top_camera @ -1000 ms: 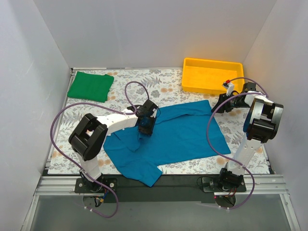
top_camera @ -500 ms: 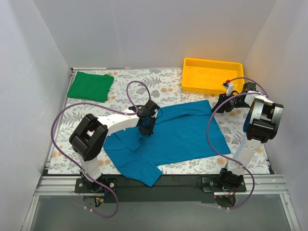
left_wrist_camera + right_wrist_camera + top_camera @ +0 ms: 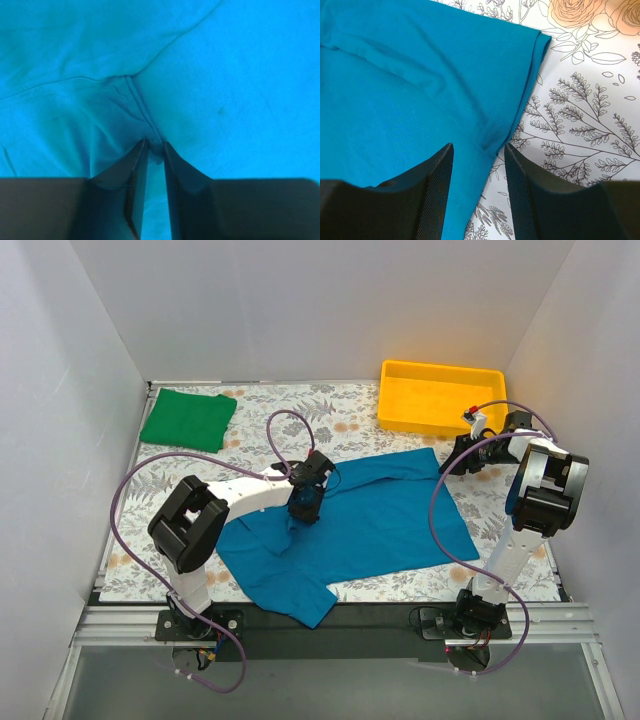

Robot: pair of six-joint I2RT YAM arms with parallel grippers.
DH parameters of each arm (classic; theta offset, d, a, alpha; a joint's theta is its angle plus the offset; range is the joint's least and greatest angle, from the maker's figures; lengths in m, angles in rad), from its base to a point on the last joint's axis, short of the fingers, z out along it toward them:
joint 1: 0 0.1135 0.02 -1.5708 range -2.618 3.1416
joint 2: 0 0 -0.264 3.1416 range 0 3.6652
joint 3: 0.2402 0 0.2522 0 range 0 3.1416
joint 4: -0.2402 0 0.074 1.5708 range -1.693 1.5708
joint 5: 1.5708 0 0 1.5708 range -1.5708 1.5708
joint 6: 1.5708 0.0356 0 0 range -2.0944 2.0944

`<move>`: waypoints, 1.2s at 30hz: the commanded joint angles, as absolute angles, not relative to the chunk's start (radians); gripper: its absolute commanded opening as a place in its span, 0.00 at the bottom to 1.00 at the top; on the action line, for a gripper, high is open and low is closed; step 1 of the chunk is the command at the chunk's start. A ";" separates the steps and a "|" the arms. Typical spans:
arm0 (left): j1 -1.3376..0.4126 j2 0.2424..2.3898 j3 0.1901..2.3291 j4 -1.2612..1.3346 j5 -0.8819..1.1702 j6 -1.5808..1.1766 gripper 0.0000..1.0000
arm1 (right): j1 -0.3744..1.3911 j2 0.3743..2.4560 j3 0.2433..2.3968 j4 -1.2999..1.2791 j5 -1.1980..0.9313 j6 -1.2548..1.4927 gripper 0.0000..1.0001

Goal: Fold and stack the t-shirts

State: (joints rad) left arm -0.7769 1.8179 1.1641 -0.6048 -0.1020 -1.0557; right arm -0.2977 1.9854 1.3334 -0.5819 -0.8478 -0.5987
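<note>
The teal-blue t-shirt [image 3: 370,520] lies spread and rumpled across the middle of the flowered table. The bright green t-shirt [image 3: 188,419] lies folded at the far left corner. My left gripper [image 3: 303,508] is down on the blue shirt's left part; in the left wrist view the jaws [image 3: 154,146] are nearly closed and pinch a ridge of blue cloth [image 3: 145,112] at a seam. My right gripper [image 3: 452,464] hovers open over the shirt's far right corner, with the hem between its fingers.
A yellow plastic tray [image 3: 440,398] stands at the far right corner, just behind the right gripper. White walls close in on three sides. The flowered cloth [image 3: 300,410] shows bare between the green shirt and the tray.
My left gripper has stayed at about the same spot on the blue shirt. The right arm has not moved.
</note>
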 commanded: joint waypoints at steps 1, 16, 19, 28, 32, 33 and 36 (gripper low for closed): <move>-0.787 1.822 1.196 -0.609 -0.126 -1.068 0.17 | -0.299 1.985 1.368 -0.603 -0.873 -0.607 0.52; -0.799 1.766 1.252 -0.632 -0.083 -1.069 0.00 | -0.301 1.985 1.368 -0.604 -0.876 -0.609 0.52; -0.799 1.761 1.259 -0.635 -0.058 -1.074 0.00 | -0.301 1.985 1.368 -0.604 -0.876 -0.609 0.52; -0.799 1.796 1.276 -0.623 0.044 -1.101 0.00 | -0.301 1.985 1.368 -0.603 -0.874 -0.607 0.52; -0.799 1.819 1.284 -0.620 0.028 -1.144 0.00 | -0.301 1.983 1.368 -0.603 -0.874 -0.611 0.52; -0.798 1.822 1.290 -0.620 0.014 -1.152 0.00 | -0.301 1.983 1.368 -0.603 -0.874 -0.611 0.52; -0.798 1.836 1.301 -0.624 0.014 -1.184 0.00 | -0.301 1.983 1.368 -0.604 -0.874 -0.611 0.52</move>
State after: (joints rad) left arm -0.7937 1.8278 1.2591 -0.6270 0.0082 -1.1347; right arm -0.2981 1.9854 1.3334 -0.5854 -0.8478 -0.5999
